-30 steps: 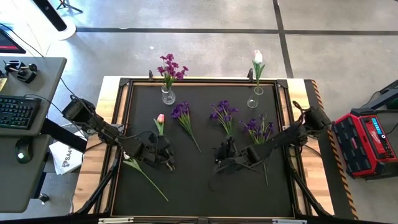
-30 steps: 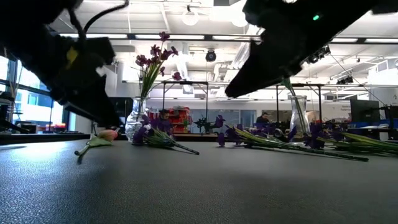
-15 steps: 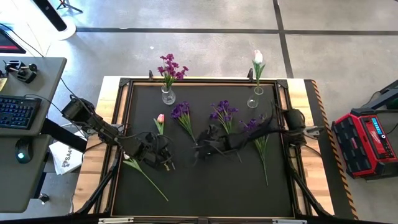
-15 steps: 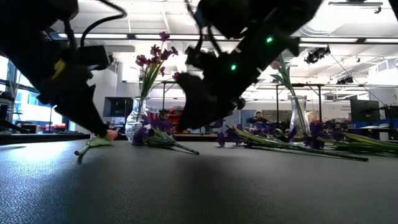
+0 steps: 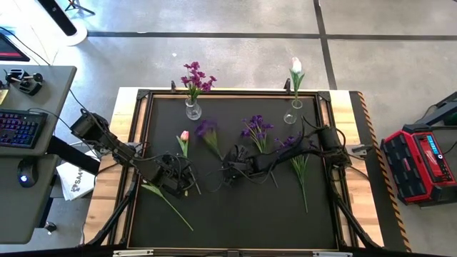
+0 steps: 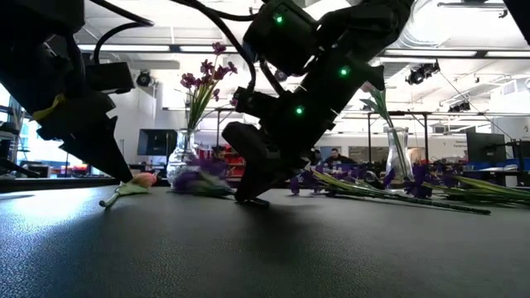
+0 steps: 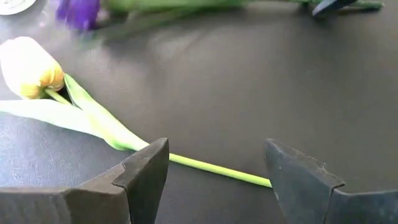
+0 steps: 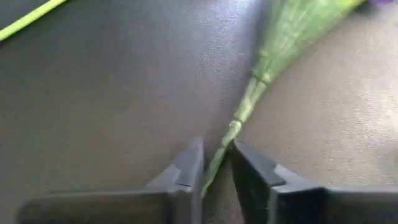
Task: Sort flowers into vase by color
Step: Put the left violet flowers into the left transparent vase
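My right gripper (image 5: 227,173) is low on the mat's middle, shut on a purple flower (image 5: 206,128) that lies on the mat. My left gripper (image 5: 182,178) is open over the pink tulip (image 5: 184,134). Its fingers (image 7: 149,171) stand apart along the tulip's thin green stem (image 7: 211,169) without touching it. The tulip's head (image 7: 25,65) and leaves lie on the mat beyond the fingers. A glass vase (image 5: 193,111) at the far left holds purple flowers. A second vase (image 5: 291,116) at the far right holds a white tulip. My right gripper pinches the purple flower's green stem (image 8: 219,152) near its lower end, between the two fingers. The fingers come slanting down from the table's right side and stand on either side of the thin stem. The bloom end (image 6: 199,180) is still low over the mat.
Two more purple flowers (image 5: 257,130) (image 5: 296,153) lie on the mat right of centre. A loose green stem with a leaf (image 5: 171,210) runs from beside my left gripper toward the near edge. A raised frame (image 5: 139,164) borders the mat.
My right gripper has gone from the mat's right half toward the table's left, past the other purple flowers, and down to the lower end of the purple flower's stem. That flower's bloom now shows blurred, shifting a little on the mat.
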Tool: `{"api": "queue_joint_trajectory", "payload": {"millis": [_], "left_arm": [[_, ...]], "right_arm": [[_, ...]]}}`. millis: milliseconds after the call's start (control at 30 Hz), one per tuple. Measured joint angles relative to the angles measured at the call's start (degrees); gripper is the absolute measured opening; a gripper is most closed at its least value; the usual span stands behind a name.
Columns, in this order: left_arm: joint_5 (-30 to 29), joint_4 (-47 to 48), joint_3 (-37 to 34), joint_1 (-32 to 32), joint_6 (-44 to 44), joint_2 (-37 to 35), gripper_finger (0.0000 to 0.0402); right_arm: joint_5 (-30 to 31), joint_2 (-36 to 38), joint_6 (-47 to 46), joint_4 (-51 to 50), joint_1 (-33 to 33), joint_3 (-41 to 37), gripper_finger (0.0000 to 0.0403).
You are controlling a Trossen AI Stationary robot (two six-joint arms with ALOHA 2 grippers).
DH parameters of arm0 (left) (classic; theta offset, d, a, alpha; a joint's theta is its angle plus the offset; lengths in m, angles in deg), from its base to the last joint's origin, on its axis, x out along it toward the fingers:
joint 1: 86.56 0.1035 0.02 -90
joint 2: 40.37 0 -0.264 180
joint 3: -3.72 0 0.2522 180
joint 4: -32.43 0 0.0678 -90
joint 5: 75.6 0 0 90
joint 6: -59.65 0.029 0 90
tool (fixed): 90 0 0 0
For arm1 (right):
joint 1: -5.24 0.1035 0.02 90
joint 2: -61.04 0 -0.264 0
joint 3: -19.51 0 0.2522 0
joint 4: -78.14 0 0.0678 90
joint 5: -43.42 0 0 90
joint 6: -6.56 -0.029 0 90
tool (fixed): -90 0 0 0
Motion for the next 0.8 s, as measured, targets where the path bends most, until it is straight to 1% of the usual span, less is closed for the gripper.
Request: {"api": "queue_joint_trajectory", "payload": {"millis": [67,100,200,267,367,467,533,600,667,800], "left_arm": [[-0.27,0.0,0.0,0.0,0.0,0.0,0.025],[-0.31,0.0,0.0,0.0,0.0,0.0,0.025],[-0.4,0.0,0.0,-0.27,0.0,0.0,0.025],[-0.44,0.0,0.0,-0.88,0.4,0.0,0.025],[-0.88,-0.07,0.0,-2.13,0.44,0.0,0.025],[-2.5,-0.44,0.0,-3.56,0.44,0.0,0.025],[-3.61,-0.67,0.0,-4.39,0.76,0.0,0.025],[-4.4,-2.39,0.0,-5.16,3.12,0.0,0.025],[-4.81,-5.43,0.0,-5.8,7.06,0.0,0.025],[-5.01,-15.67,0.0,-6.12,18.85,0.0,0.025]], "right_arm": [[0.74,0.0,0.03,-0.73,0.0,0.0,0.0016],[1.02,0.0,-0.04,-1.2,0.0,0.0,0.0009],[1.53,0.48,-2.25,-4.09,0.11,-0.13,0.0013],[2.91,1.74,-2.79,-5.09,0.74,-1.45,0.0007],[4.5,5.38,-5.03,-6.35,2.14,-5.6,0.0004],[5.71,11.5,-9.31,-6.8,3.56,-12.19,0.0002],[7.36,16.12,-12.09,-4.69,4.78,-17.2,0.0002],[8.88,20.6,-13.3,0.51,6.56,-23.07,0.0002],[9.07,24.19,-12.37,9.45,8.91,-29.04,0.0001],[9.69,27.59,-5.96,35.35,13.51,-40.0,0.0001]]}}
